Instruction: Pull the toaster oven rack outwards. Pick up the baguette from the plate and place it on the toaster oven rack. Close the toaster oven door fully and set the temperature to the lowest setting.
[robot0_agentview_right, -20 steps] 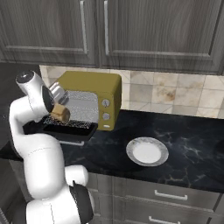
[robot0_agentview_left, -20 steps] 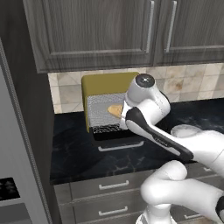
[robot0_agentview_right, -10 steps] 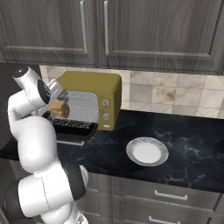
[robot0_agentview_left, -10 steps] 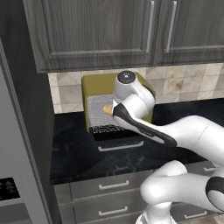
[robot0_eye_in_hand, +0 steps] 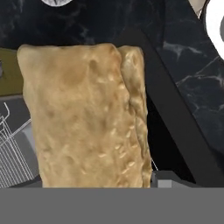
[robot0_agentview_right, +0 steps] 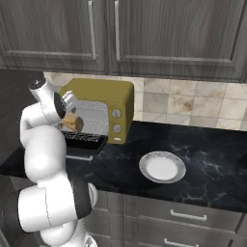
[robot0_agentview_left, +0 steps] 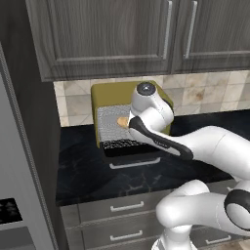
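The worktop [robot0_agentview_right: 207, 144] is black stone with pale veins, and it runs under grey wall cupboards [robot0_agentview_right: 144, 34]. Below it are grey drawers [robot0_agentview_right: 188, 214] with silver handles.

The toaster oven [robot0_agentview_right: 103, 94] is a big yellow box. It stands at the back of the worktop, against the tiled wall [robot0_agentview_right: 193, 103], near the worktop's left end in the right base view. Its two round knobs [robot0_agentview_right: 116, 120] sit one above the other on its right panel.

The toaster oven door [robot0_agentview_right: 82, 142] is folded down flat in front of the oven, and it reaches toward the worktop's front edge. The toaster oven rack [robot0_agentview_left: 119, 143] is pulled out over the door.

The plate [robot0_agentview_right: 162, 167] is round and white. It lies on the worktop to the right of the oven, well apart from it, nearer the front edge.

The gripper [robot0_agentview_right: 67, 116] is up at the oven's open front. It is pinching the baguette [robot0_agentview_right: 72, 123], with its fingers spread as wide as the bread. The baguette hangs just above the rack, in front of the oven's mouth. In the hand view the golden bread [robot0_eye_in_hand: 83, 118] is very close, with the wire grid [robot0_eye_in_hand: 13, 153] beside it. I cannot tell if the bread touches the rack.
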Tool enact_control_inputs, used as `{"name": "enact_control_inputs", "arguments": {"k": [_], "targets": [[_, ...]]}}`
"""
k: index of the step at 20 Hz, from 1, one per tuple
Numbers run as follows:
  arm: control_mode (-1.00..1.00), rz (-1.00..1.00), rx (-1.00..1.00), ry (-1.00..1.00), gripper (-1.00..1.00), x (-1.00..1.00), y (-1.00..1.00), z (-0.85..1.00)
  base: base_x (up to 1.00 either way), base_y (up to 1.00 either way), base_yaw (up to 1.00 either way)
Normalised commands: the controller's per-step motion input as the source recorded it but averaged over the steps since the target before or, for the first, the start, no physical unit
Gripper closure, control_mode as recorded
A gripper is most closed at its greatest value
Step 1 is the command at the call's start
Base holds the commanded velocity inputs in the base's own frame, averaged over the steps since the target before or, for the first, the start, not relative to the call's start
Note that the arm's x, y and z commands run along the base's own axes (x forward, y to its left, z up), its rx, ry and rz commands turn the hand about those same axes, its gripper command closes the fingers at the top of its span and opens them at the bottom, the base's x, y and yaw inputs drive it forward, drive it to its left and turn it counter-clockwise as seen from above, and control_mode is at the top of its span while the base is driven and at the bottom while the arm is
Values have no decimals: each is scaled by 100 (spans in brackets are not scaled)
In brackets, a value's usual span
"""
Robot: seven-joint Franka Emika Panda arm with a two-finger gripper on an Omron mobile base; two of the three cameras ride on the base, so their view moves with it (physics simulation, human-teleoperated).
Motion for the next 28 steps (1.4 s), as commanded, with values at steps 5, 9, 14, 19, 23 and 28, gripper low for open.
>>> {"name": "enact_control_inputs", "arguments": {"k": [5, 9, 14, 19, 23, 28], "targets": [[-100, 23, -2, 0, 100, 31, -28, -6, 0, 0, 0], [-100, 27, -8, -1, 100, 34, -14, -4, 0, 0, 0], [-100, 29, -12, -2, 100, 38, -16, -2, 0, 0, 0], [-100, 27, -16, -3, 100, 34, -28, -9, 0, 0, 0], [-100, 25, -14, -1, 100, 35, -36, -4, 0, 0, 0], [-100, 25, -12, -2, 100, 43, -35, 0, 0, 0, 0]]}}
